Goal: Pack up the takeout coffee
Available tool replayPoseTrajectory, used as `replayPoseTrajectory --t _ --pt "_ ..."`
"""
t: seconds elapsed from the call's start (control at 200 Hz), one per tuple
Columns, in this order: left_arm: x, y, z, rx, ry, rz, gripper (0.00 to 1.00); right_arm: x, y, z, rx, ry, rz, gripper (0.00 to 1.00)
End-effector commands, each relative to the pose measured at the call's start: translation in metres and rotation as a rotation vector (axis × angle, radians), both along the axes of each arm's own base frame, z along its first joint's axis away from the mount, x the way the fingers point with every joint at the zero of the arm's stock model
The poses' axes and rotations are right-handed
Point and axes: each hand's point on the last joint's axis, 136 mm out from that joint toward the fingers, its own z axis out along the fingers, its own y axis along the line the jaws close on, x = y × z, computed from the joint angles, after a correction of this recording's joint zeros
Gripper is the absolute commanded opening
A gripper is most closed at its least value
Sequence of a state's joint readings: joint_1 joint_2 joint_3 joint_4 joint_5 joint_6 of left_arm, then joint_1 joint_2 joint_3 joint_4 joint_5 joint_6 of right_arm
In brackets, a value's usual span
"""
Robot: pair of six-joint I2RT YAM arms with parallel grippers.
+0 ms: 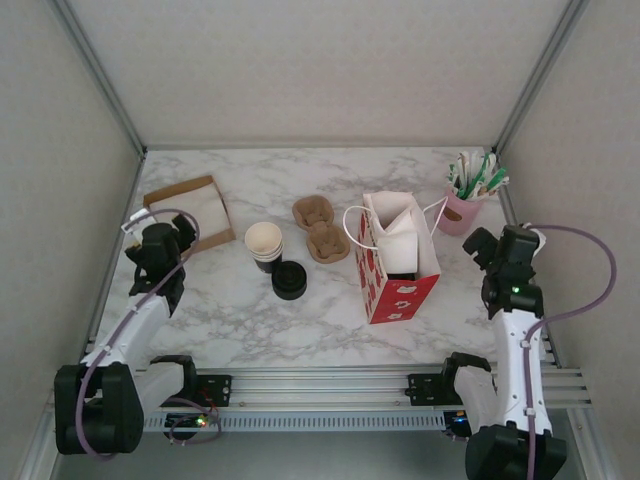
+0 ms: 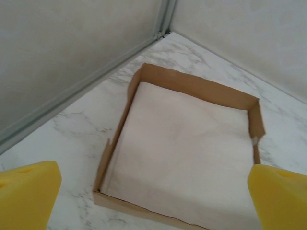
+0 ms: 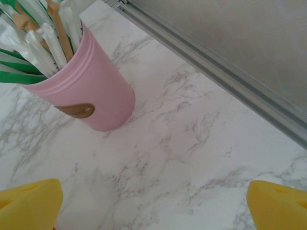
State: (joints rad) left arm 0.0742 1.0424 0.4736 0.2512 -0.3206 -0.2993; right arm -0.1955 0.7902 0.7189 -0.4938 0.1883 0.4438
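Left gripper [image 1: 166,238] & right gripper [image 1: 497,246] open, empty, well apart from coffee [image 1: 289,281]. Risk: grabbing cup stack [image 1: 264,241] beside it, or toppling bag [image 1: 400,294].

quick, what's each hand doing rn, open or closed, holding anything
left hand: open, holding nothing, near the cardboard tray.
right hand: open, holding nothing, near the pink cup.

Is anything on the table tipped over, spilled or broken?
Nothing looks spilled or broken. The red bag stands upright and open, and the pink cup is upright with its sticks inside. Only the cardboard tray sits a little crooked to the edge of the table.
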Motion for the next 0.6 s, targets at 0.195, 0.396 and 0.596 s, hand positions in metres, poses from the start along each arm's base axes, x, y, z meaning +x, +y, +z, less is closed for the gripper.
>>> replayPoseTrajectory --t 0.195,0.396,0.596 --pt "-0.011 0.002 0.010 0.151 -0.194 -0.053 1.00 0.030 -0.006 -0.005 -0.101 -0.237 0.032 0.99" --pt "-0.017 -0.010 0.000 0.169 -0.262 -0.129 1.00 0.043 -0.001 -0.034 -0.110 -0.235 0.051 0.99" --pt "-0.007 -0.015 0.000 0.144 -0.300 -0.154 1.00 0.065 0.016 -0.047 -0.173 -0.221 0.133 0.99"
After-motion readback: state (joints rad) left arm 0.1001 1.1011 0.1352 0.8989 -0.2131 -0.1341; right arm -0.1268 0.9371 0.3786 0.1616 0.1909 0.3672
